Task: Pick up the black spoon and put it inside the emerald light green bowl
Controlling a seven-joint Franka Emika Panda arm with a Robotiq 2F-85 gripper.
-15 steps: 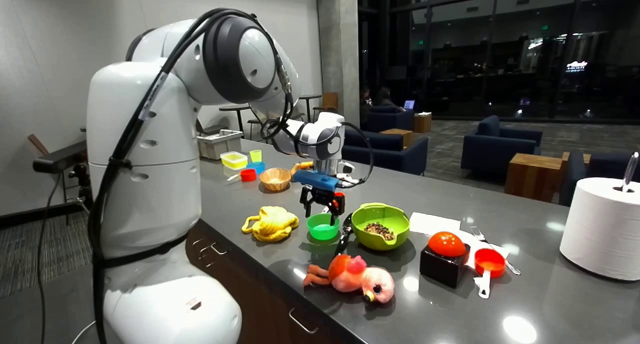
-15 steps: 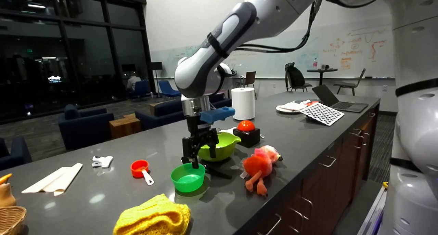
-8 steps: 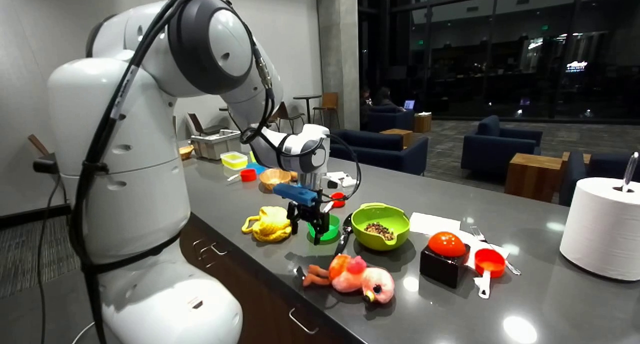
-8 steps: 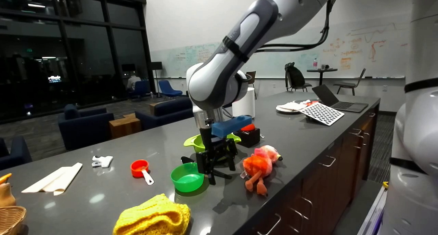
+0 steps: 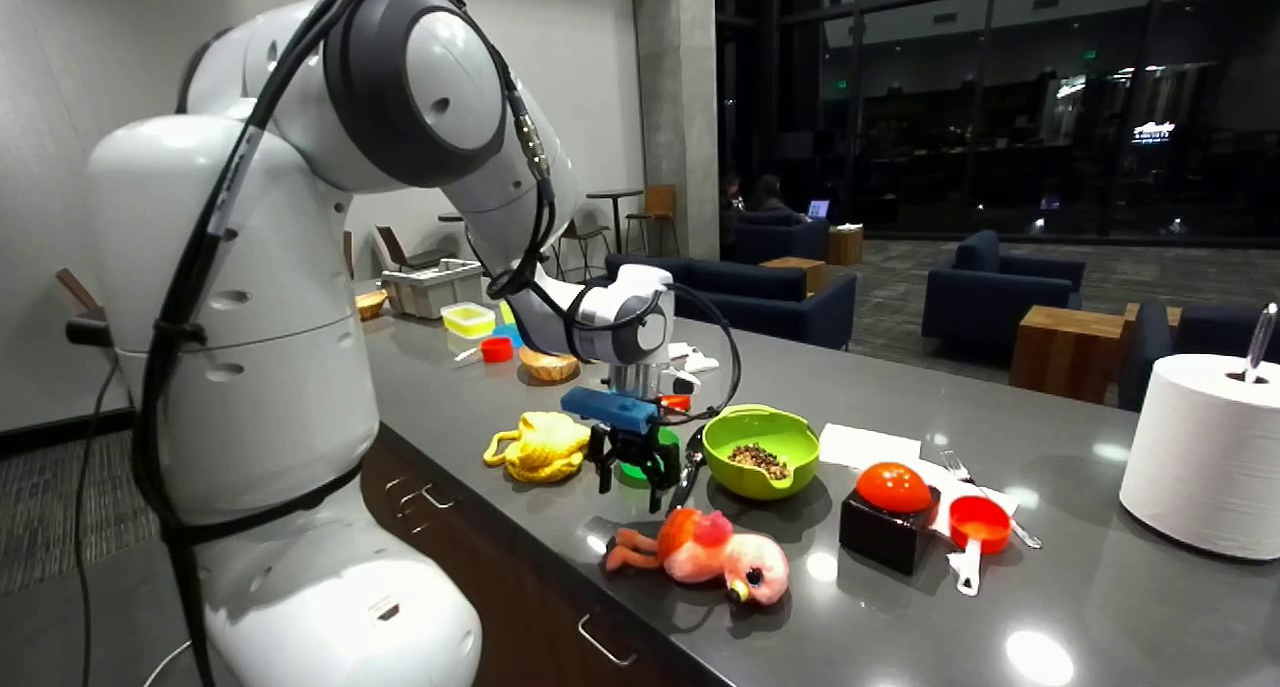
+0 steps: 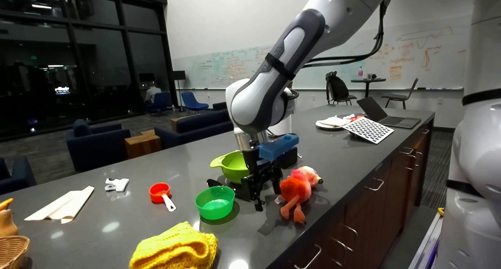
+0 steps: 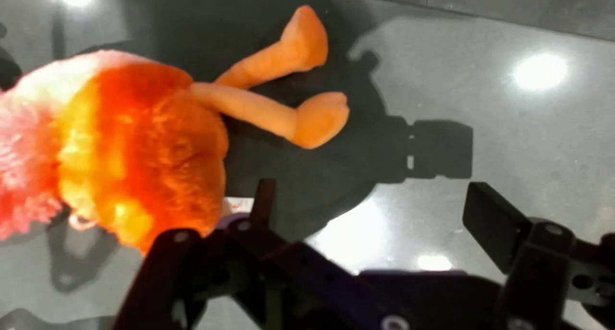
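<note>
- Your gripper (image 5: 630,492) hangs over the counter (image 5: 850,627) with its fingertips pointing down, and its shadow falls on the surface.
- In the wrist view its two fingers (image 7: 497,226) stand wide apart; you have hold of nothing, and the grey counter shows through the gap.
- The black spoon (image 5: 692,455) lies on the counter, outside the bowl. You can see it in both exterior views, in the strip between the green cup (image 6: 215,205) and the light green bowl (image 5: 750,483).
- Its wider end lies beside the bowl and its handle runs toward the plush toy (image 7: 153,152). You cannot tell whether spoon and bowl touch.
- The bowl stands upright and holds a small heap of brown bits (image 5: 758,460), too small for you to name.
- The cup stands upright too; in an exterior view your gripper covers part of it.
- The pink and orange toy lies on the counter, at the left of your wrist view, just beside one finger.
- A yellow cloth (image 6: 176,248) lies near the cup, which stands between it and the bowl.
- Near the bowl you have a red button (image 5: 893,487) on a black box (image 5: 882,539).
</note>
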